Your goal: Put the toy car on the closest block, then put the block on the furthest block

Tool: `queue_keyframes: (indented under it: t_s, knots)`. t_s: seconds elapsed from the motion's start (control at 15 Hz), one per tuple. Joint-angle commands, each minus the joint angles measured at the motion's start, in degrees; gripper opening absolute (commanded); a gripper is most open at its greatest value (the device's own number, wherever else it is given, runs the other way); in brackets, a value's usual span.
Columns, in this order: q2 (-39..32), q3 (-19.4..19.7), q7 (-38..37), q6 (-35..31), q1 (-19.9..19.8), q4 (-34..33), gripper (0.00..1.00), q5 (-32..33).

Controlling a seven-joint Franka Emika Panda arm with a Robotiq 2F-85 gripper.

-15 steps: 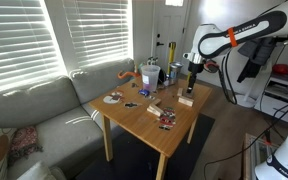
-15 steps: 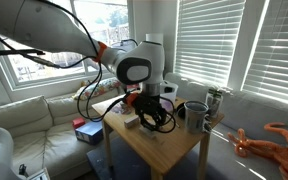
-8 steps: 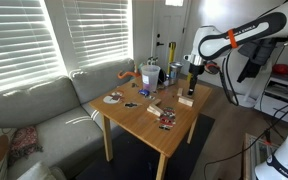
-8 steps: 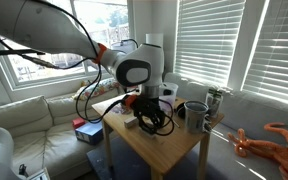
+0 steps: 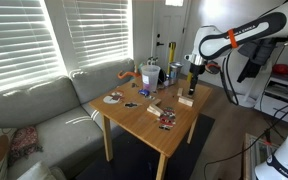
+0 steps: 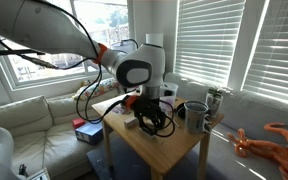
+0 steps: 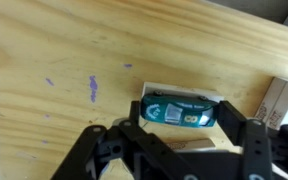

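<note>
In the wrist view a teal toy car [image 7: 180,110] lies on a pale wooden block [image 7: 187,146]. My gripper [image 7: 182,118] has one finger at each end of the car and looks shut on it. A second wooden block [image 7: 282,100] stands at the right edge of that view. In an exterior view my gripper [image 5: 190,84] is low over the block [image 5: 186,100] near the table's far side, and another block [image 5: 156,104] lies further toward the middle. In an exterior view my gripper [image 6: 145,117] hides the car and the block.
The wooden table [image 5: 144,122] also carries a small dark toy [image 5: 167,120], a plate [image 5: 113,98], mugs [image 5: 149,73] and a bottle [image 5: 171,52]. A grey sofa [image 5: 44,110] stands beside it. A mug [image 6: 196,115] stands near my arm.
</note>
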State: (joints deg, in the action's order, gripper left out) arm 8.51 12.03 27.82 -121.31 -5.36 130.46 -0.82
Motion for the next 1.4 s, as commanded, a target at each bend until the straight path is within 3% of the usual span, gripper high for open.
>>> queue_keyframes:
  t_s: [0.0,0.4,0.47,0.6,1.33]
  knots:
    - [1.71,-0.5,0.53,1.27,-0.62,1.08,0.53,0.32]
    - [1.66,-0.58,-0.01,1.7,-0.67,1.01,0.56,0.68]
    - [1.62,-0.58,0.09,1.75,-0.65,0.98,0.94,0.69]
    - [1.47,-0.66,-0.25,1.64,-0.66,0.98,0.99,0.91]
    - [-0.77,-1.31,-1.55,0.51,-0.33,0.6,1.0,0.73]
